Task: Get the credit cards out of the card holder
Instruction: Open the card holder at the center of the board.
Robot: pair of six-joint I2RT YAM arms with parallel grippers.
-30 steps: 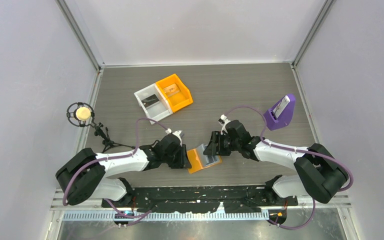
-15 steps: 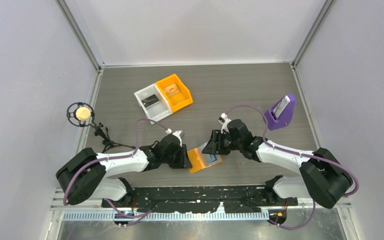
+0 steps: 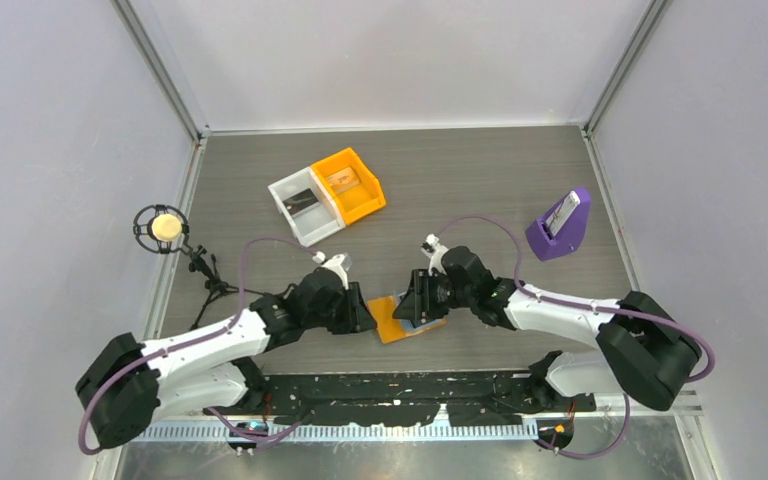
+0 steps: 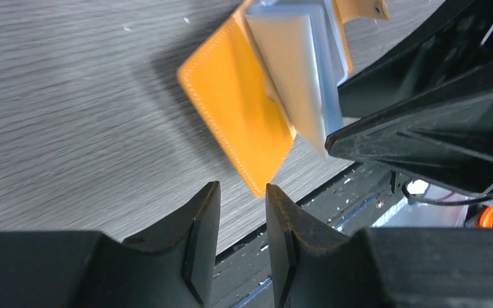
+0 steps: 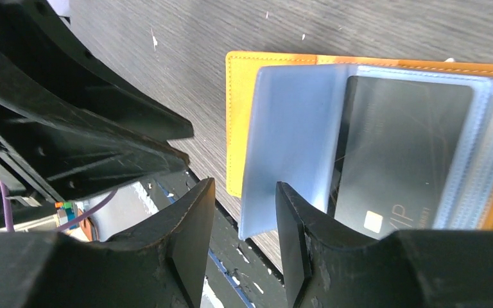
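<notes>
1. The left pincer (image 4: pixel 242 190) has its 2 black, wedge-shaped fingers slightly apart with nothing between them. It sits low, just beside the near corner of the card holder (image 4: pixel 237 122).
2. The right pincer (image 5: pixel 242 192) is also apart and clamps nothing. A corner of the translucent light blue pocket panel (image 5: pixel 289 135) shows in its gap; I cannot tell whether it touches.
3. The card holder lies open on the grey wood-grain surface (image 3: pixel 460 180) between the 2 pincers. It has a flat orange cover with stitched, rounded edges and glossy plastic sleeves.
4. A dark matte card (image 5: pixel 398 141) with a gold chip sits inside a sleeve.
5. Compared with 1 second ago, the left arm's elbow has swung outward to the left. The right pincer has slid further over the holder, which has hardly moved.
</notes>
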